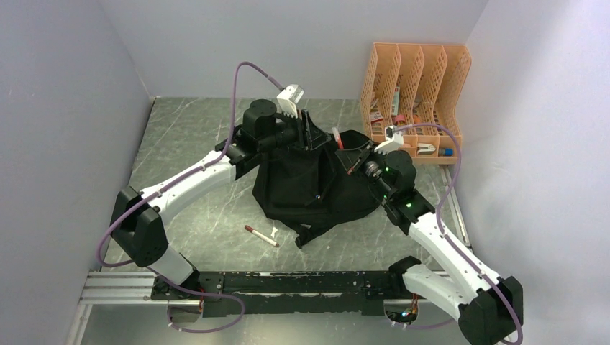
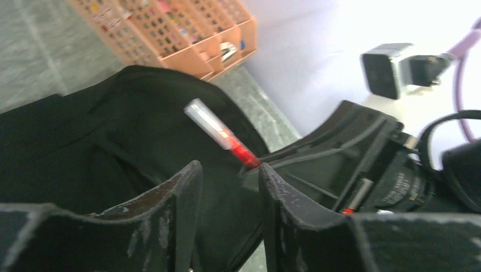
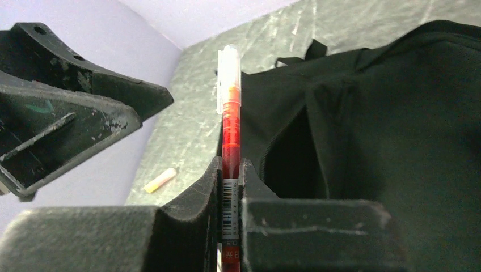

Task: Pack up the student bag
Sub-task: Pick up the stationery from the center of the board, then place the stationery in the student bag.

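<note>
Red pen (image 3: 230, 130), clenched in the right jaws, should tip slowly into the bag (image 3: 397, 141) opening at three o'clock, left jaws released.

My student bag (image 1: 309, 183) is a big, soft backpack of black fabric; it sits slumped in the middle of the grey marbled surface (image 1: 194, 144), its cloth sagging in loose folds; its black straps (image 1: 311, 233) trail out from under it toward my near edge; from my right wrist the bag (image 3: 397, 113) shows a dark opening (image 3: 289, 158) gaping in its side and a small loop (image 3: 315, 50) at its far end; from my left wrist the bag (image 2: 85, 141) is a rounded dark mound.
</note>
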Tool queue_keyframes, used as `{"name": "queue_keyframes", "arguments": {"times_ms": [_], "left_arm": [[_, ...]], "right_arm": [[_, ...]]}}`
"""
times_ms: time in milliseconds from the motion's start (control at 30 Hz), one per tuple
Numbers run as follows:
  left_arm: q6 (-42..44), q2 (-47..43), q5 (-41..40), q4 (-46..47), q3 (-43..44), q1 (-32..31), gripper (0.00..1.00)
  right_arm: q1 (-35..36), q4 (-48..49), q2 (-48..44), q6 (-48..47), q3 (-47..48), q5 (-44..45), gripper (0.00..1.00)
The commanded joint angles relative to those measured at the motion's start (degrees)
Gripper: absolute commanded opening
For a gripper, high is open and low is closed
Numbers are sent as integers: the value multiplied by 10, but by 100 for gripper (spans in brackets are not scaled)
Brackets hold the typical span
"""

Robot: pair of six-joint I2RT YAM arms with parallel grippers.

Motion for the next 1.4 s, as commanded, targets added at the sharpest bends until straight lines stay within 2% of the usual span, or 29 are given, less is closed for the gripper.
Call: {"name": "queue_keyframes", "arguments": {"times_ms": [0, 67, 267, 400, 733, 967, 1367], "left_arm": [[61, 3, -77, -114, 44, -4, 52], [78, 26, -86, -162, 63, -5, 57], [111, 76, -125, -239, 80, -39, 59], [144, 112, -199, -300, 111, -82, 59], [199, 161, -360, -367, 174, -125, 58], [213, 164, -394, -362, 189, -130, 59], [224, 197, -404, -372, 206, -151, 64]], "right_arm": [[2, -77, -38, -40, 10, 53, 0], [2, -106, -51, -43, 7, 64, 0], [2, -162, -83, -41, 2, 107, 0], [2, -177, -93, -36, 3, 133, 0], [2, -164, -81, -27, -1, 116, 0], [2, -160, -78, -24, -5, 108, 0], [2, -157, -71, -23, -6, 98, 0]]}}
